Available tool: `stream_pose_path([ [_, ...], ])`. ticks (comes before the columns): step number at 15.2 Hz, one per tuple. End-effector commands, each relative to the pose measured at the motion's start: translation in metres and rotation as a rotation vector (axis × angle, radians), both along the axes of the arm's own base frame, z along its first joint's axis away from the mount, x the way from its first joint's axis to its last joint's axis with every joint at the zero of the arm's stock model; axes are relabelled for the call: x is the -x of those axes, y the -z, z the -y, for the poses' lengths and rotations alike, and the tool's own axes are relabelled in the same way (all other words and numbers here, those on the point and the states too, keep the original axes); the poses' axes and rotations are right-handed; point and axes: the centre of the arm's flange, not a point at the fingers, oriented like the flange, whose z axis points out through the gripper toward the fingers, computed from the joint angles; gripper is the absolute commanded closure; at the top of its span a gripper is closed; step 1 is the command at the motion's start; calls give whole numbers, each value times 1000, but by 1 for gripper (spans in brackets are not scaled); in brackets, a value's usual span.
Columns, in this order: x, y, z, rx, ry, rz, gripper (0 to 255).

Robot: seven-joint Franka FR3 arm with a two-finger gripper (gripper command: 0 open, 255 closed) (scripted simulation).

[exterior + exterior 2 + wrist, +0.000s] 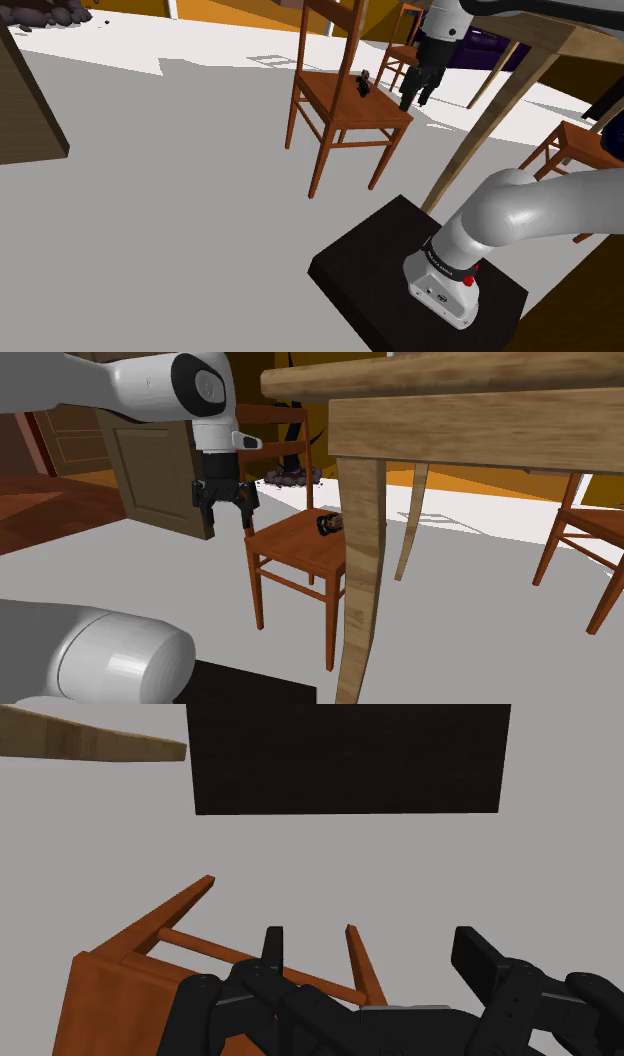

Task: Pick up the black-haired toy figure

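Observation:
The black-haired toy figure (365,85) (328,524) is small and dark and rests on the seat of a reddish wooden chair (345,110) (298,547), near its middle. My black gripper (416,97) (225,515) (370,949) hangs just off the seat's edge, a little above seat height and a few hand's widths from the figure. Its fingers (272,944) stand apart with nothing between them. In the wrist view, the chair's seat corner and rungs (120,974) lie under the fingers, over grey floor.
A light wooden table stands close by, with one leg (478,135) (360,552) next to the chair. More chairs (582,148) (590,532) stand behind it. My dark stand (395,265) (350,759) sits on the grey floor. A brown door (150,462) is beyond the gripper.

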Motion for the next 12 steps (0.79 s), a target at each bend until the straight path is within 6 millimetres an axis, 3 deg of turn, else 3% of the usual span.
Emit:
stream_pose_path([
  [1,0,0,0,0,0,0,0],
  [12,-130,18,61,26,179,3,0],
])
